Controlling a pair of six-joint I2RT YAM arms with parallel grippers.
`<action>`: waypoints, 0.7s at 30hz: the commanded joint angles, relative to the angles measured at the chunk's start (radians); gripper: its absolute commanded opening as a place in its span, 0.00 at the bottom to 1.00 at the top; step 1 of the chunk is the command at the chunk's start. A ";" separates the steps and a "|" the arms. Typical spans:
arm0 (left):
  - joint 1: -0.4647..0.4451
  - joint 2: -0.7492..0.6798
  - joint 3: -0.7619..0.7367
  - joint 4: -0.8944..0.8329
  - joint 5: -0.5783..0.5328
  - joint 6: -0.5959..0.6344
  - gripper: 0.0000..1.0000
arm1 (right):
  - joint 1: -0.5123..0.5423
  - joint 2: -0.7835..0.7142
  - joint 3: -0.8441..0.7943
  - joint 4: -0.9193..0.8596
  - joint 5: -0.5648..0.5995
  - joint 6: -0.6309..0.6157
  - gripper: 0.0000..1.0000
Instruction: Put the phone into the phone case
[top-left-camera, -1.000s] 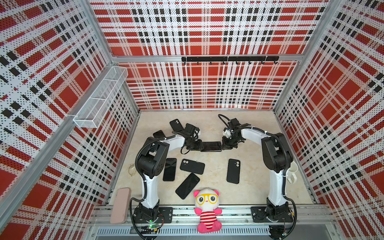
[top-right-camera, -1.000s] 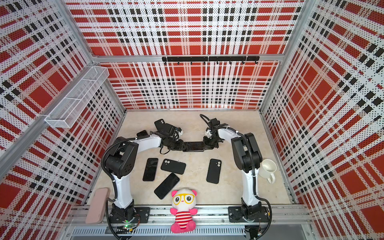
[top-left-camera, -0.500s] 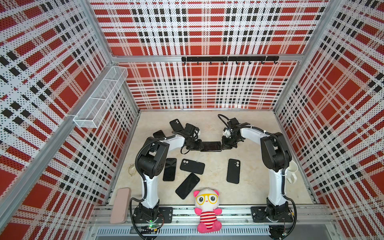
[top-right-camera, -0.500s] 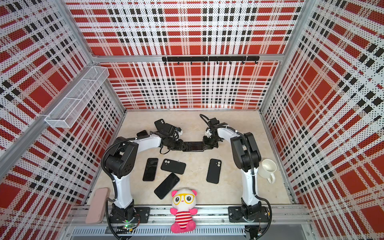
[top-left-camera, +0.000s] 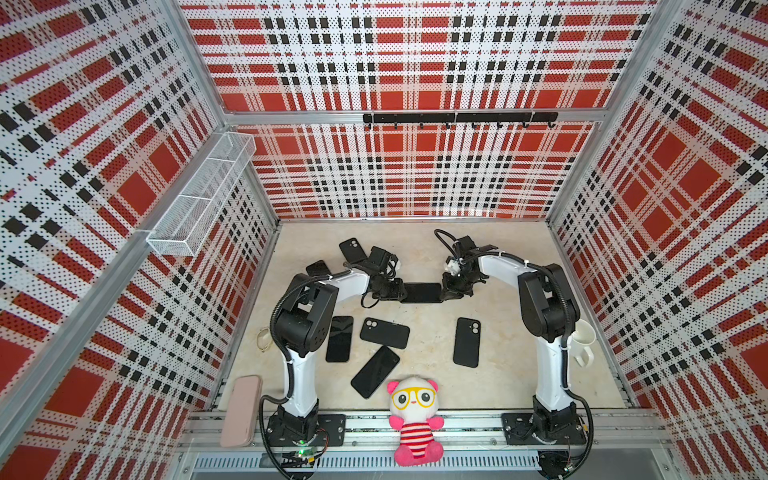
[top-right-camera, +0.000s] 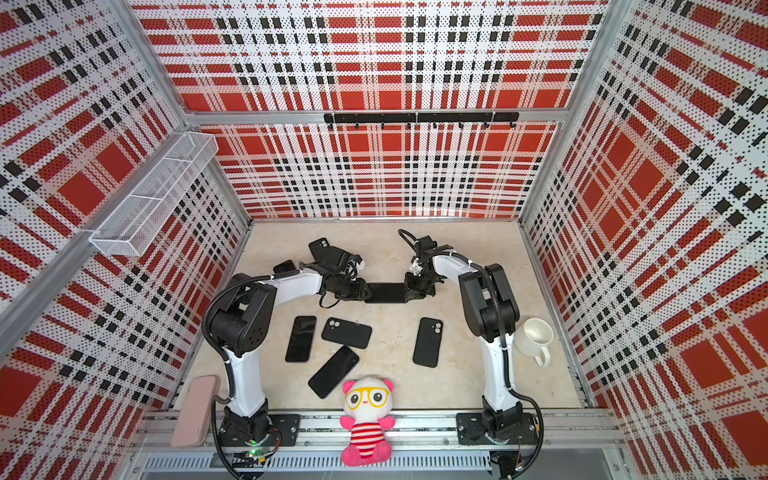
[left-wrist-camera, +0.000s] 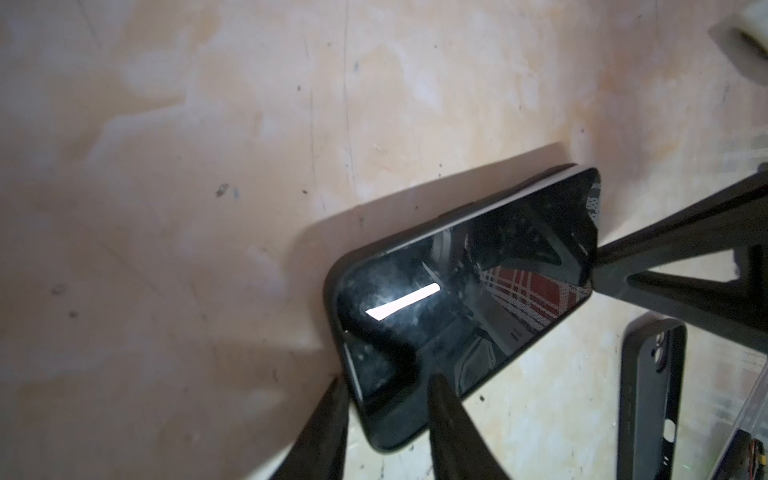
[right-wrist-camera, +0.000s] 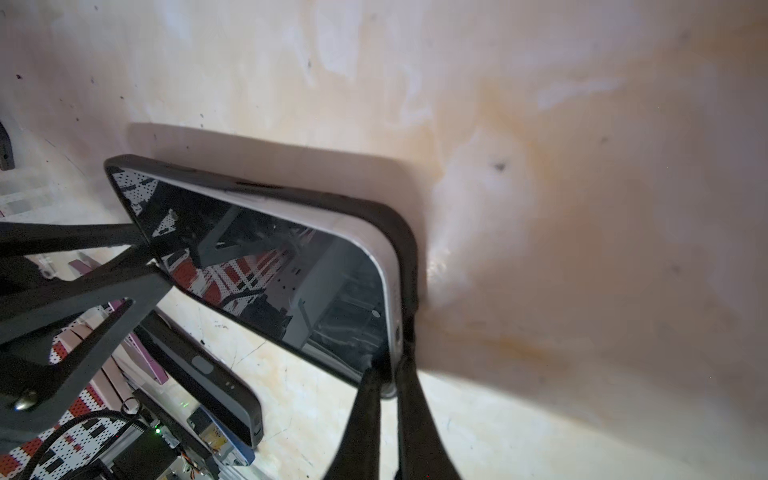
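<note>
Phone (top-left-camera: 420, 292) is found unmoved in both top views, lying between the grippers. In the left wrist view, the left gripper (left-wrist-camera: 386, 386) is kept clamped across its seated end. In the right wrist view, the right gripper (right-wrist-camera: 388, 374) is pinched on the phone case (right-wrist-camera: 405, 249) rim. That corner is judged still unseated.

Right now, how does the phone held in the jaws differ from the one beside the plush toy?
The held phone is clamped at both ends in the jaws of the left gripper and right gripper; the loose phone lies untouched.
The held phone sits in a black case, silver edge proud of the rim; any case on the loose phone I cannot tell.
The held phone lies crosswise, the loose phone diagonally.
Both dark, screen up.
</note>
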 joint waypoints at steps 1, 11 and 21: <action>-0.032 0.030 -0.003 -0.003 0.071 0.009 0.35 | 0.166 0.403 -0.159 0.071 0.193 0.011 0.10; -0.017 0.014 -0.002 -0.012 0.012 0.020 0.36 | 0.097 0.026 0.072 -0.173 0.315 -0.061 0.19; 0.008 0.024 0.002 -0.019 -0.026 0.027 0.37 | 0.025 -0.013 0.278 -0.282 0.318 -0.144 0.20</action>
